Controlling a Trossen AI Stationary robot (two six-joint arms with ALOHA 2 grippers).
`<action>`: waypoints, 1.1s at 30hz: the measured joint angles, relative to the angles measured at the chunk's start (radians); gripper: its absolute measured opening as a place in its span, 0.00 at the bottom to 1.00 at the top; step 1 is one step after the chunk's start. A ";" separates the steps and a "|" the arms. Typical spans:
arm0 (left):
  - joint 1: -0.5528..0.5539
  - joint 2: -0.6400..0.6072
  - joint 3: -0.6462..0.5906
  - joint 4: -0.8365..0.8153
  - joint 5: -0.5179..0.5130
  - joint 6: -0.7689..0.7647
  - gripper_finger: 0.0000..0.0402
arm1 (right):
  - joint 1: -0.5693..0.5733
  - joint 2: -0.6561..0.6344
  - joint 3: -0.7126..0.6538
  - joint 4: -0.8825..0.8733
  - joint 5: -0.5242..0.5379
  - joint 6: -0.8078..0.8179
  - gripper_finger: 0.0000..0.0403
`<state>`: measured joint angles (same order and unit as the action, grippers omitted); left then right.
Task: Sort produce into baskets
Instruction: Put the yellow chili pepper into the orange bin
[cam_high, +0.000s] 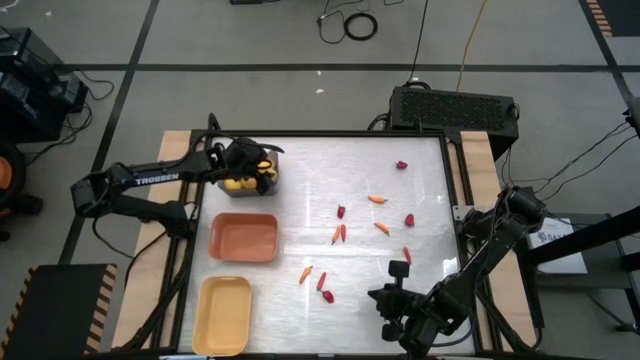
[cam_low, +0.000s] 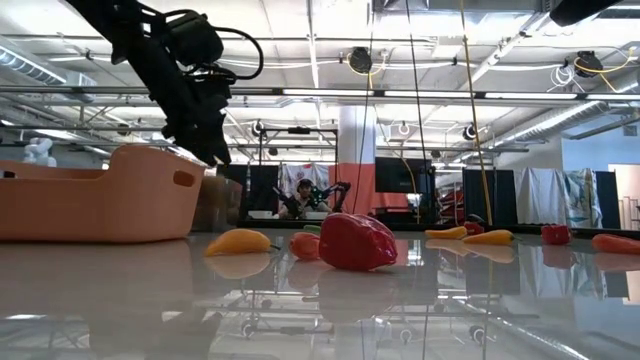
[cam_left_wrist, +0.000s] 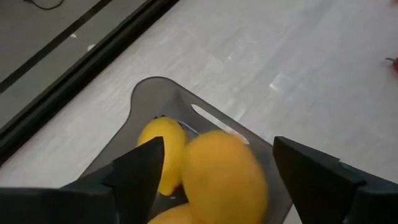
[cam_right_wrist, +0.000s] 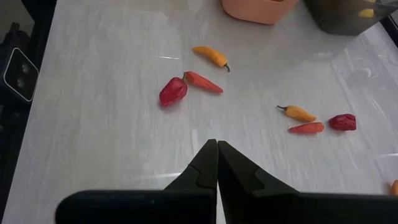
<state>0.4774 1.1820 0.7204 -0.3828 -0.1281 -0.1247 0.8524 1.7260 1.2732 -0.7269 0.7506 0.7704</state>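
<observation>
Red piece (cam_low: 356, 241) in front — orange basket (cam_low: 95, 194) behind, left.

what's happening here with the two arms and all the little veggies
The robot is sorting toy produce into bins. The left gripper hangs open over the grey bin, which already holds yellow lemons; another lemon sits between its fingers, apparently being let go. The right gripper is shut and waits at the table's near edge. The orange bin and pale yellow bin look empty, while small red and orange pieces lie scattered on the table.
</observation>
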 joint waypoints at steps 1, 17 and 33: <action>0.000 0.000 0.000 0.000 0.005 0.000 0.78 | 0.000 0.000 0.000 0.000 0.000 0.000 0.00; -0.022 0.000 0.021 0.008 0.270 -0.075 0.79 | -0.001 0.000 0.000 -0.002 0.003 0.000 0.00; -0.408 0.030 0.087 0.289 0.221 -0.107 0.79 | -0.050 0.000 0.000 0.007 0.007 0.001 0.00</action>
<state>0.0697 1.2116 0.8074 -0.0941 0.0925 -0.2314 0.8028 1.7260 1.2732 -0.7195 0.7579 0.7712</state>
